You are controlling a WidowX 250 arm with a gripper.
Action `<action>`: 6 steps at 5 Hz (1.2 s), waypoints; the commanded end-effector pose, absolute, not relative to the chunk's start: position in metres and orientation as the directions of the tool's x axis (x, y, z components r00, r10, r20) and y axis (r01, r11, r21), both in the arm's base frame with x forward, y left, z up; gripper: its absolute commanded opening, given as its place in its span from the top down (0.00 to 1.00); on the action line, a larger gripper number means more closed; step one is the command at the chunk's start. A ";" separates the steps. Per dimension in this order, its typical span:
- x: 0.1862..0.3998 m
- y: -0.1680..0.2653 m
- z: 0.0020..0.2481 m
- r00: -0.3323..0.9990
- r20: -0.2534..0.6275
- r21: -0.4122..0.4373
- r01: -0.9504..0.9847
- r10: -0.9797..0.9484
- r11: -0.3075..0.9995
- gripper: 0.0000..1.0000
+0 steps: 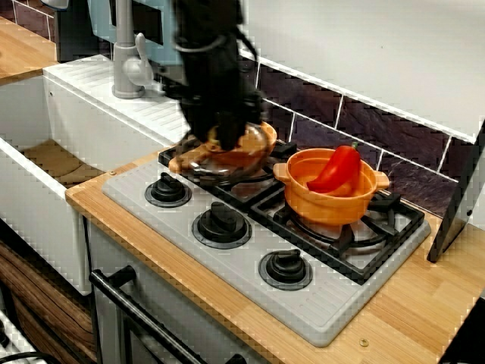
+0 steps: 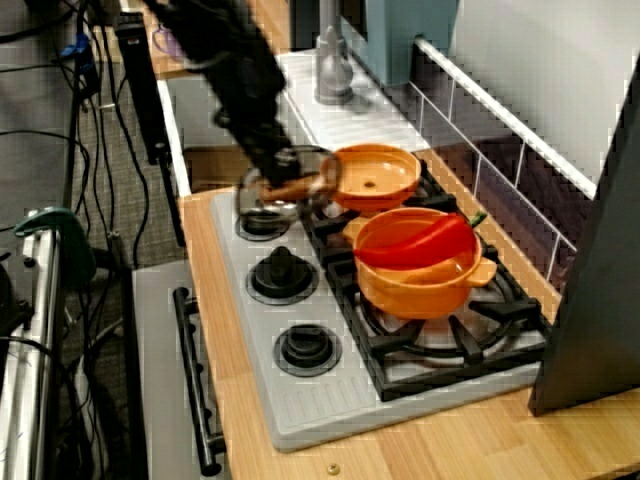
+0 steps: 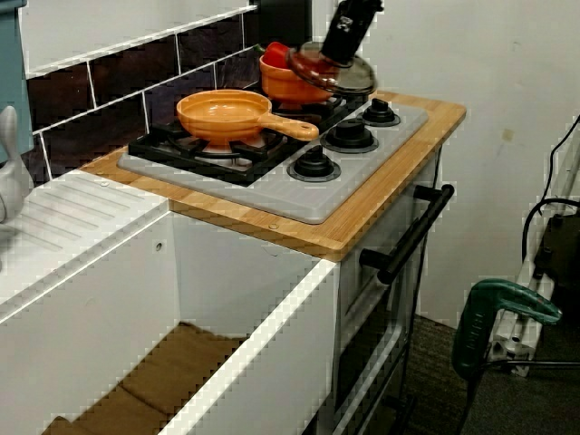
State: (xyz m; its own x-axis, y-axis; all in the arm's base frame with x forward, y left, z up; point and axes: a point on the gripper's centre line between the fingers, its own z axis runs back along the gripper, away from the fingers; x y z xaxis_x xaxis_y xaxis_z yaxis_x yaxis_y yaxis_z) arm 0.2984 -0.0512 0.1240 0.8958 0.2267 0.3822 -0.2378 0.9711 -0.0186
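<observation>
My black gripper (image 1: 227, 133) is shut on a clear glass lid (image 1: 235, 163) with a dark rim, and holds it tilted above the stove's front knobs. Behind the lid sits an orange frying pan (image 1: 263, 136), its handle pointing towards the front left. In the view from the stove's right end, the lid (image 2: 262, 200) hangs over the pan's handle, beside the pan (image 2: 375, 175). On the right burner stands an orange pot (image 1: 330, 201) with a red pepper (image 1: 337, 168) in it. From the sink side, the gripper (image 3: 337, 56) and lid (image 3: 331, 72) overlap the pot (image 3: 290, 86).
Three black knobs (image 1: 222, 222) line the grey stove's front. A white sink (image 1: 45, 159) with a grey faucet (image 1: 125, 61) lies to the left. A dark panel (image 1: 458, 205) leans at the right. Tiled wall behind; an oven handle (image 3: 412, 231) below.
</observation>
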 end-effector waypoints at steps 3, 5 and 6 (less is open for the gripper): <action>0.400 -0.010 0.144 0.878 0.392 0.002 -0.300 0.276 0.954 1.00; 0.419 0.009 0.142 0.911 0.348 0.063 -0.261 0.224 0.963 1.00; 0.415 0.010 0.142 0.921 0.327 0.060 -0.246 0.214 0.967 1.00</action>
State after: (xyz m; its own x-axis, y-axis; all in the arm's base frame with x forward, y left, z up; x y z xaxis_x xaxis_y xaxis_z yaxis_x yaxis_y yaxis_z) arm 0.4095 0.0074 0.1213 0.9382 0.2163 0.2703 -0.2444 0.9668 0.0747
